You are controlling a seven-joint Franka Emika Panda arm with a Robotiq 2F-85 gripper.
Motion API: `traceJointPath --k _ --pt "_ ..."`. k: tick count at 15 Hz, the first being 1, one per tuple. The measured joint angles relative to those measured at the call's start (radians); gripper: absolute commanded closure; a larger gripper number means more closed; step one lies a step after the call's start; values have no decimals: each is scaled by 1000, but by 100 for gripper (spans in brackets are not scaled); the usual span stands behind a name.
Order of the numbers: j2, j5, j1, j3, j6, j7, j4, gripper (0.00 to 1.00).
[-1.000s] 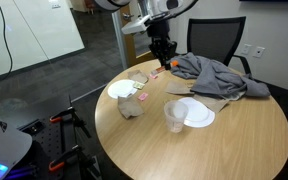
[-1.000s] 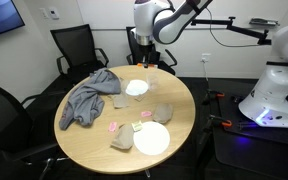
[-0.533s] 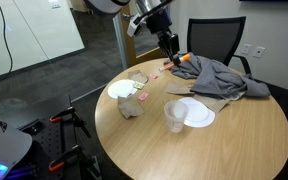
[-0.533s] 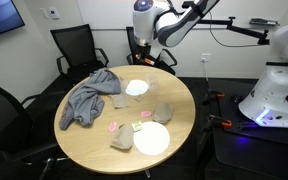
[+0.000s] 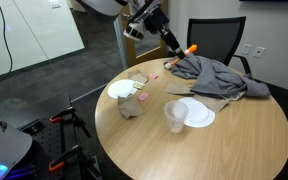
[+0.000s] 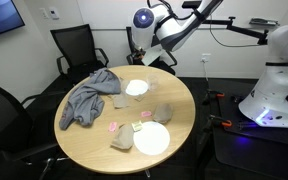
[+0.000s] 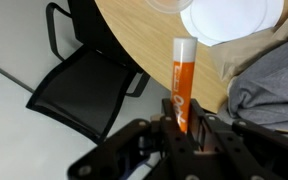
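Note:
My gripper [image 7: 181, 120] is shut on an orange marker [image 7: 182, 75] with a white tail end, gripping it near its middle so both ends stick out past the fingers. In an exterior view the gripper [image 5: 174, 46] hangs tilted well above the far edge of the round wooden table [image 5: 219, 145], with the marker [image 5: 189, 48] pointing sideways over a crumpled grey cloth [image 5: 219, 75]. The wrist view looks down on the table edge [image 7: 134, 30], a white plate [image 7: 229, 20] and the grey cloth [image 7: 269, 85].
On the table lie two white plates [image 5: 196, 113] [image 5: 121, 89], a clear plastic cup [image 5: 175, 116] and several crumpled brown bags [image 5: 132, 106]. Black office chairs [image 5: 219, 38] [image 6: 74, 45] ring the table. A white robot base [image 6: 274, 85] stands to one side.
The arm has risen and swung away from the table top, tilting the gripper. The orange marker has gone with it, from well above the table surface to a little higher.

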Motion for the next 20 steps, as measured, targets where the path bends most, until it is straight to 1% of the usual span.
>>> traceJointPath --k 2,5,8,11,15,18,20 --pt "10 -70 0 26 -71 153 1 95" --pt "28 -127 0 65 -196 349 5 95" --pt "48 -143 0 101 -332 511 16 95" --pt "70 -144 0 128 -445 642 29 95" --pt "108 -144 -6 138 -515 784 50 95" --pt "153 -144 -19 138 -536 875 72 95" --pt "189 -144 -29 138 -549 912 91 95"
